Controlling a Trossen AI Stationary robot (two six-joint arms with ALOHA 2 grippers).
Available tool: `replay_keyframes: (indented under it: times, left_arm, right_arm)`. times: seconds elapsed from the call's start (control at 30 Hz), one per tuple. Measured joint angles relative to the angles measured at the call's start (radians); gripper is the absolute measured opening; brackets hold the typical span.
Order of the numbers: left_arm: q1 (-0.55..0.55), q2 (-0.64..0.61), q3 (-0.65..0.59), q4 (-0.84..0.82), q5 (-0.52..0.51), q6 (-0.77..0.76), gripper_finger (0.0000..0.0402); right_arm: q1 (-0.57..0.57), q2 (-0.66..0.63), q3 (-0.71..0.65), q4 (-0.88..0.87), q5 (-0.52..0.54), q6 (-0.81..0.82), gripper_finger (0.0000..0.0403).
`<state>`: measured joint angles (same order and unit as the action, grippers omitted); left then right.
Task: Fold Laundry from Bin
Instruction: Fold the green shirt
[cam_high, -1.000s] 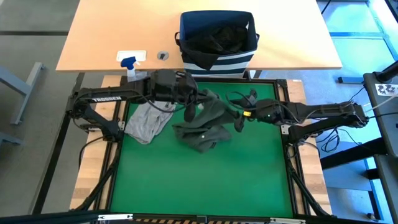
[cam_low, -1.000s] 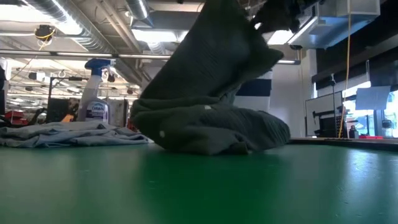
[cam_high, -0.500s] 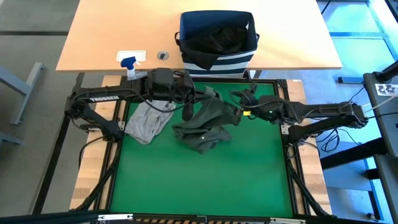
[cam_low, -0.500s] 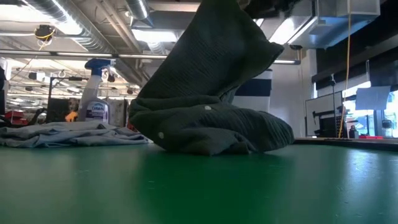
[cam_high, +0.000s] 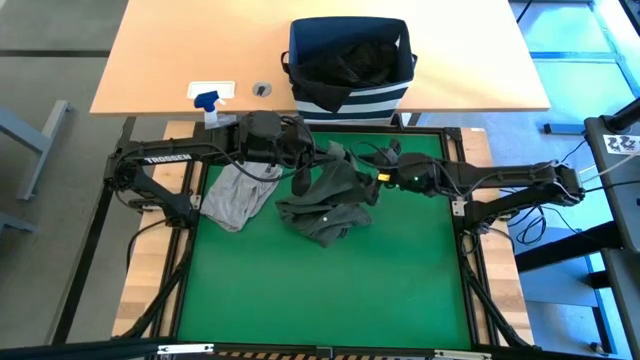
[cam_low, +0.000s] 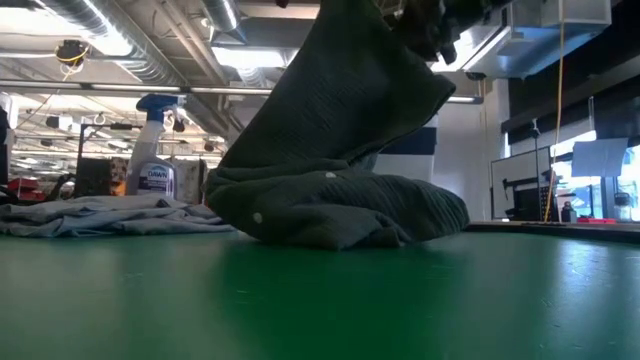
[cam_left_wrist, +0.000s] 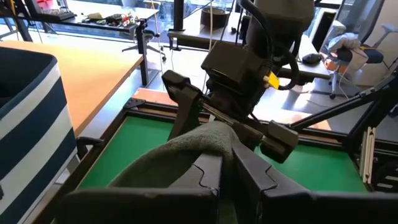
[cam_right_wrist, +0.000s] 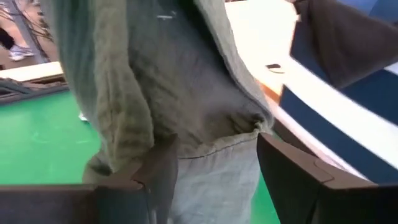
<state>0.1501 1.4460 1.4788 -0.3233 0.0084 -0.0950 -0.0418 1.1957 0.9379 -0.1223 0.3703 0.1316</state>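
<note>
Your left pincer (cam_high: 322, 160) was clamped on the dark olive green cloth garment (cam_high: 328, 203) at frame centre; your right pincer (cam_high: 372, 170) stood open beside it. Nothing was folded yet: light grey garment (cam_high: 237, 194) crumpled left, black cloth in the navy striped bin (cam_high: 349, 62) at the top.

Wooden desk (cam_high: 180, 50), grey floor (cam_high: 50, 30) — ceiling ducts (cam_low: 120, 40), office chair (cam_left_wrist: 354, 56)

My bench in an open robotics lab

I work on a green mat (cam_high: 330, 280) in a black frame, beside a wooden desk (cam_high: 170, 50); behind it I see exposed ceiling ducts (cam_low: 120, 50), cluttered workbenches (cam_left_wrist: 118, 15), office chairs (cam_left_wrist: 351, 56) and a spray bottle (cam_low: 155, 160).
</note>
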Motion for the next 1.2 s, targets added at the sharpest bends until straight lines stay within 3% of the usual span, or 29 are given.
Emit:
replay_keyframes:
  times: [0.07,0.2,0.43,0.7,0.8,1.03,1.13,1.2]
  left_arm:
    - [-0.001,0.000,0.000,0.000,0.000,0.000,0.0015]
    - [-0.002,0.001,0.000,0.001,0.008,-0.003,0.0015]
    - [-0.023,0.022,0.000,0.024,0.011,-0.005,0.0015]
    - [-0.048,0.019,0.000,0.023,-0.015,0.025,0.0015]
    - [-0.044,0.015,0.000,0.030,-0.019,0.027,0.0015]
    - [-0.030,0.016,0.000,0.028,-0.016,0.030,0.0015]
    - [-0.026,0.016,0.000,0.028,-0.021,0.065,0.0015]
    - [-0.025,0.016,0.000,0.028,-0.016,0.080,0.0015]
  right_arm:
    - [0.000,0.000,0.000,0.000,-0.045,0.002,0.0237]
    - [0.003,-0.009,0.000,-0.002,-0.026,-0.018,0.0267]
    - [0.002,-0.011,0.000,-0.006,-0.013,-0.132,0.0274]
    - [0.003,-0.008,0.000,-0.008,-0.022,-0.163,0.0198]
    - [0.003,-0.035,0.000,-0.016,-0.023,-0.132,0.0187]
    - [0.003,-0.093,0.000,-0.156,-0.033,-0.002,0.0239]
    - [0.002,-0.094,0.000,-0.160,-0.169,0.045,0.0260]
    - [0.002,-0.088,0.000,-0.156,-0.198,0.047,0.0267]
